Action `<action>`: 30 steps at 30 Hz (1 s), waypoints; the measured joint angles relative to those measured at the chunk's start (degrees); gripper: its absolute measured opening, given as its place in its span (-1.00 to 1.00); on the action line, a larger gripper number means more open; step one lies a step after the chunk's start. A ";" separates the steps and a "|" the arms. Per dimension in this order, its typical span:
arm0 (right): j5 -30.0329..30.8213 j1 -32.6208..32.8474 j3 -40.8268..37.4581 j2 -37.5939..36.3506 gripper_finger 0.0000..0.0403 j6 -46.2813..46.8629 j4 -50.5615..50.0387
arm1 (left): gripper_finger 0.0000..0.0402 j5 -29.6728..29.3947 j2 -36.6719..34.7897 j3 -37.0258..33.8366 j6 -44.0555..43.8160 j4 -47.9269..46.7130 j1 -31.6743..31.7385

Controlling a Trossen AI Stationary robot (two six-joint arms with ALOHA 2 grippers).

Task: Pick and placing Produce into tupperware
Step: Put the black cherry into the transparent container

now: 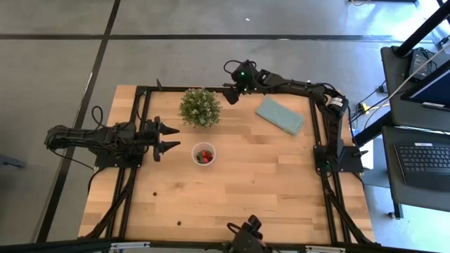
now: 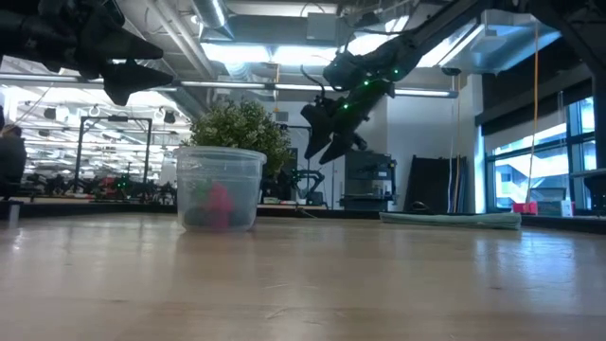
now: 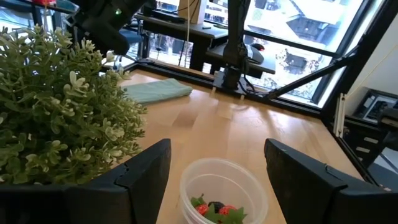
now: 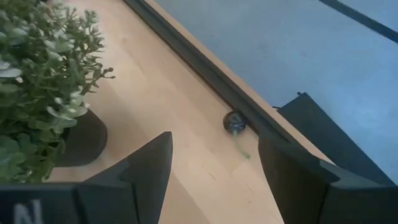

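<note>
While berries (image 3: 217, 210) sit in the tupperware (image 1: 204, 153), others remain.
Right gripper (image 4: 214, 177), wide and empty, faces a dark berry (image 4: 235, 121); left gripper (image 1: 171, 138) waits wide.

Standing toward the far side of the wooden table (image 1: 267, 176), left of centre: a bushy green potted plant (image 1: 200, 107) in a dark pot. Lying flat to its right, near the far right corner, well apart from it: a teal cloth (image 1: 279, 115). Sitting open on a side desk beyond the right edge: a laptop (image 1: 427, 160).
</note>
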 joint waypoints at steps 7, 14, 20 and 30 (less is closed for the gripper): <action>-0.83 -0.35 0.05 3.04 0.20 2.20 -0.06 | 0.25 -0.35 0.00 0.00 0.09 0.00 0.01; -0.94 -0.46 1.80 6.05 0.20 2.13 -0.96 | 0.25 -0.50 0.00 0.02 -0.13 0.00 0.01; -1.05 -0.51 9.96 10.12 0.20 1.31 -6.42 | 0.25 -1.90 0.00 0.02 -0.33 0.10 0.03; -0.94 -0.92 19.84 16.02 0.20 -1.12 -16.94 | 0.25 -1.83 0.00 0.02 -0.35 0.04 0.06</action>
